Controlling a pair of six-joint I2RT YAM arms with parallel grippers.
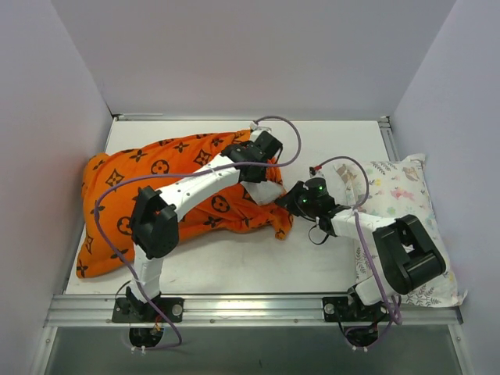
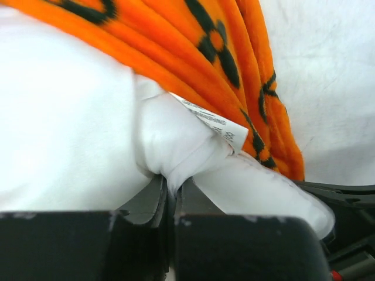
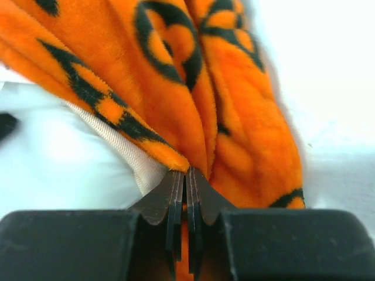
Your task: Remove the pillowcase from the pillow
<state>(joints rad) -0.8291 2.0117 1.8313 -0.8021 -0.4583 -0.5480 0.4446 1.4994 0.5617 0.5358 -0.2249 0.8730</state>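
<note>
The left gripper (image 2: 171,188) pinches a bare corner of the pillow (image 2: 58,123) tight, and just beside that corner the right gripper (image 3: 186,175) clamps the hem of the pillowcase (image 3: 170,82).

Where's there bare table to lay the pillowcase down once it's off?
Bare: the near strip between the pillowcase and front rail, and the far-right corner behind the animal-print pillow. Crowded: the centre, around the left gripper and right gripper.

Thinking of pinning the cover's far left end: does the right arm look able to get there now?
Probably not. The right gripper is shut on the pillowcase hem at the opposite end, and the left arm lies across the pillow between.
</note>
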